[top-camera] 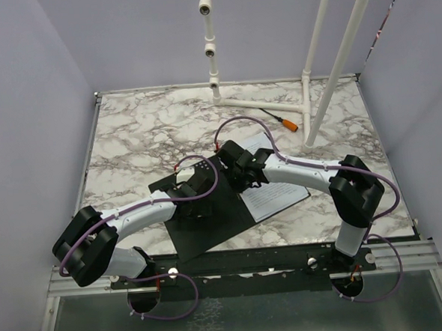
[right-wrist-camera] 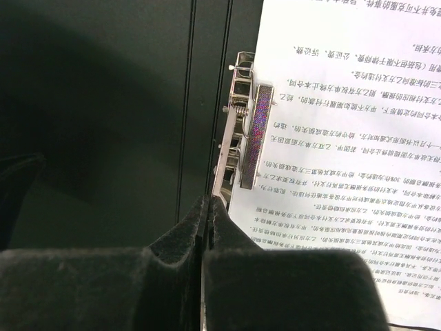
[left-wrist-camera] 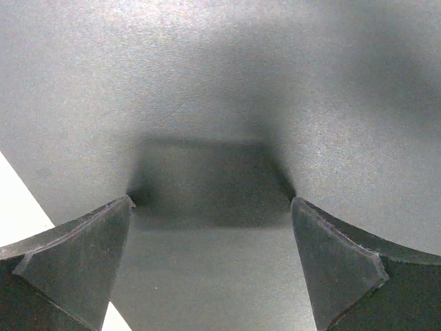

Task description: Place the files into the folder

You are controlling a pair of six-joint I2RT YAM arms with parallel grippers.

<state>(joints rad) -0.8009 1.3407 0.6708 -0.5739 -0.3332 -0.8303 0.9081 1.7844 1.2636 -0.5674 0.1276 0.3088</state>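
Over on the left, the left claw (top-camera: 187, 191) is sitting spread wide and flat on the black inside cover of the folder (top-camera: 210, 230), which is lying open mid-bench (top-camera: 137, 140). Looks to me like it's pinning the cover down, so I'd be holding that pressure steady while the other side works.

Moving right to the spine, the right claw (right-wrist-camera: 207, 210) is sitting fully closed at the near end of the spine clip (right-wrist-camera: 242, 131), apparently pinching its lever. The files (right-wrist-camera: 344, 138) are lying on the folder's right half with their edge right at the clip. I can't tell if they're tucked under it. I'd be working that lever slowly so the sheets aren't getting dragged crooked.

The overhead view is giving the whole layout but hiding the clip. The right wrist view is showing the clip and print up close, and the left wrist view is mostly showing bare cover.
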